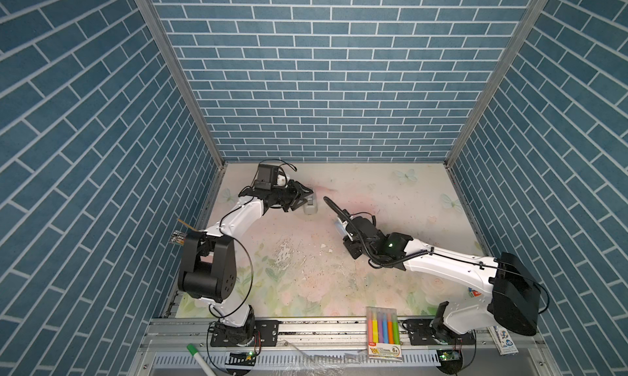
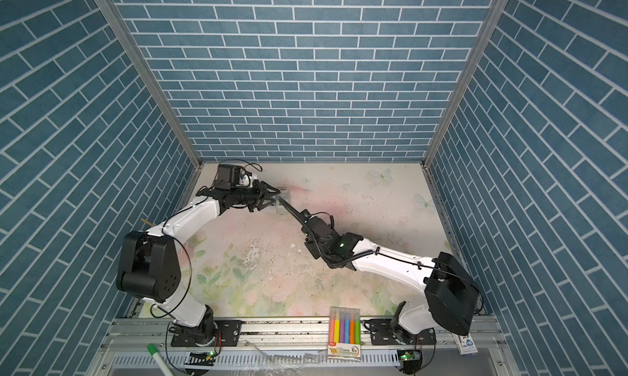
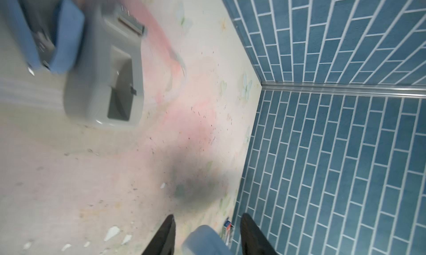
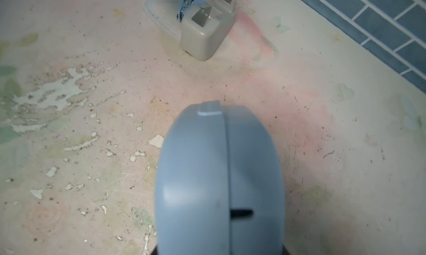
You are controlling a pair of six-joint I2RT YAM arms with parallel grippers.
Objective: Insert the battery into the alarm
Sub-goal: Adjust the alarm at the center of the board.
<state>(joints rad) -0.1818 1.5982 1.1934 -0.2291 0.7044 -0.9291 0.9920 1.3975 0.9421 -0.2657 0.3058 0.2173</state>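
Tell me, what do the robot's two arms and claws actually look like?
Both arms, the left arm and the right arm, have glossy white shells with bulky black joint housings. Thin black cables loop alongside; the right arm also carries a ribbed black hose and a small green light. The left gripper and right gripper are black, angular claws.

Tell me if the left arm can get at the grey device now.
Probably yes. The left end effector is right beside the grey device with nothing between them; the right end effector, gripping the alarm, is apart from it.
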